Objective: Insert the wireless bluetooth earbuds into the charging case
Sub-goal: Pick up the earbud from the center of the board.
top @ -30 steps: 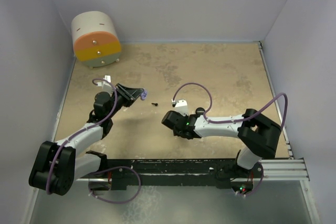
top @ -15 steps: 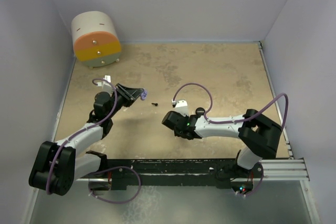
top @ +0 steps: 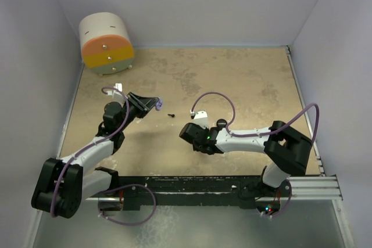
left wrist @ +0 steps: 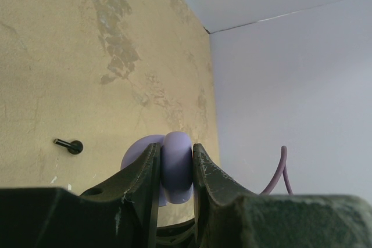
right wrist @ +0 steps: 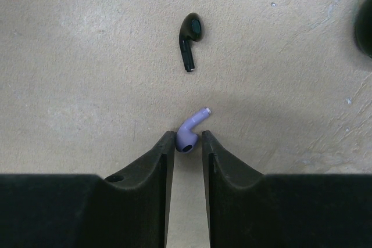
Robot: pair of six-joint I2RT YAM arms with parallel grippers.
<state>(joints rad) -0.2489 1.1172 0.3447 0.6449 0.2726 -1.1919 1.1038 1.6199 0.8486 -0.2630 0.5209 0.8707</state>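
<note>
My left gripper is shut on a pale lavender charging case, held above the table; from above the case shows at the fingertips. A black earbud lies on the table beyond it, and it is also visible from overhead. In the right wrist view my right gripper is down at the table with its tips closing around the head of a lavender earbud, whose stem points up and right. Another black earbud lies ahead of it. The other lavender earbud is out of view.
A white cylinder with orange and yellow bands stands in the far left corner. A dark round object sits at the right edge of the right wrist view. Pale walls enclose the tan table on three sides.
</note>
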